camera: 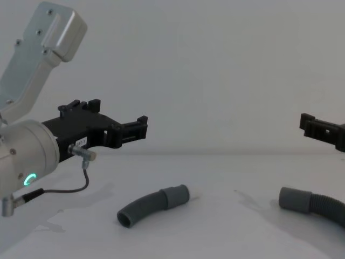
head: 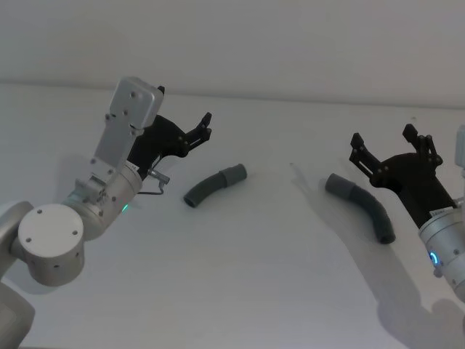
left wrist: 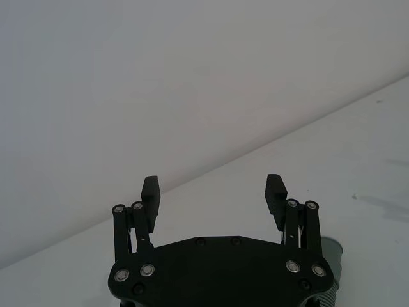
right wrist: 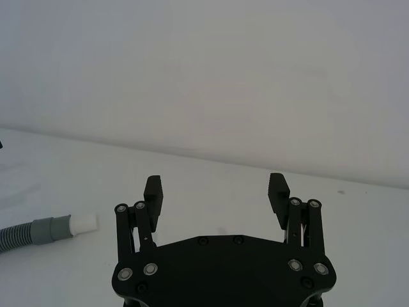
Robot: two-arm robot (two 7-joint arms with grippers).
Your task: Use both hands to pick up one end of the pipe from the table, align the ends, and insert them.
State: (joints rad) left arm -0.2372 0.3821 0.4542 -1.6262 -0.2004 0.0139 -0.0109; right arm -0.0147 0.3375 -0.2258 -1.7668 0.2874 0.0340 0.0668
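The short curved grey corrugated hose piece (head: 214, 185) lies on the plain white table (head: 240, 283). The chest view brings out its white tip (camera: 195, 193), which is faint from the head. Left of it hangs the black two-fingered left gripper (head: 205, 126), fingers spread. Well to its right the longer grey hose piece (head: 363, 206) lies beside the right gripper (head: 383, 139), likewise spread.
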